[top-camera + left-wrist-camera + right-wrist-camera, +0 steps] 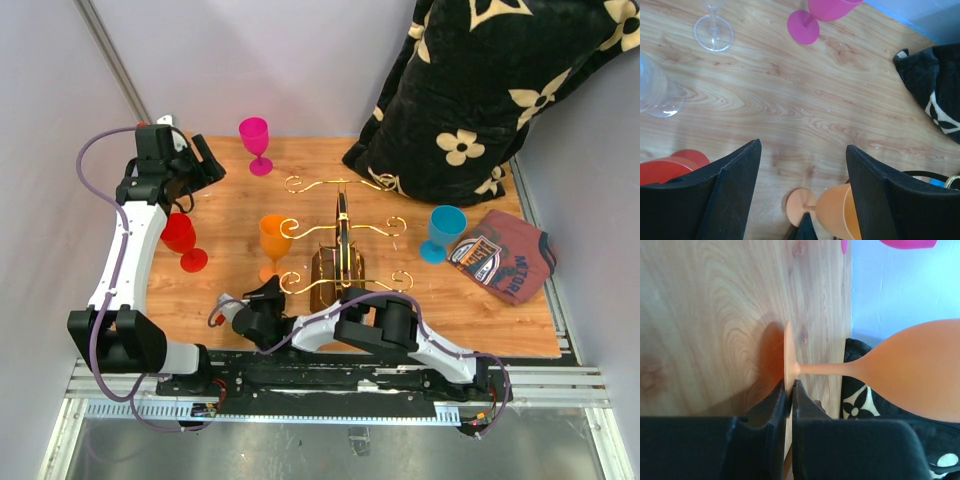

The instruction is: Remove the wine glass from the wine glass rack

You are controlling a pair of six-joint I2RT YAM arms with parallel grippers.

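**Item:** orange wine glass (275,236).

**Location:** just left of the gold wire rack (343,235), with the bowl beside the curl of the middle left arm. The pictures do not show whether it touches the wire.

**Orientation:** upright but leaning. The long axis runs along the stem and leans off vertical, mouth up and foot down. The foot is on the table (450,310) or barely above it; contact cannot be told.

**Handling (judged):**
- It looks like matte coloured plastic, so it is probably light, stiff, smooth and not very fragile.
- It is top-heavy on a thin stem.
- The flat foot rim gives little purchase, and the glass could pivot in a pinch there.
- The stem just under the bowl would be a steadier hold.

**Right gripper (789,385):** fingers pinched together on the edge of the glass's foot.

**Left gripper (802,147):** fingers spread wide with nothing between them. It hangs over bare wood, well away from the rack.
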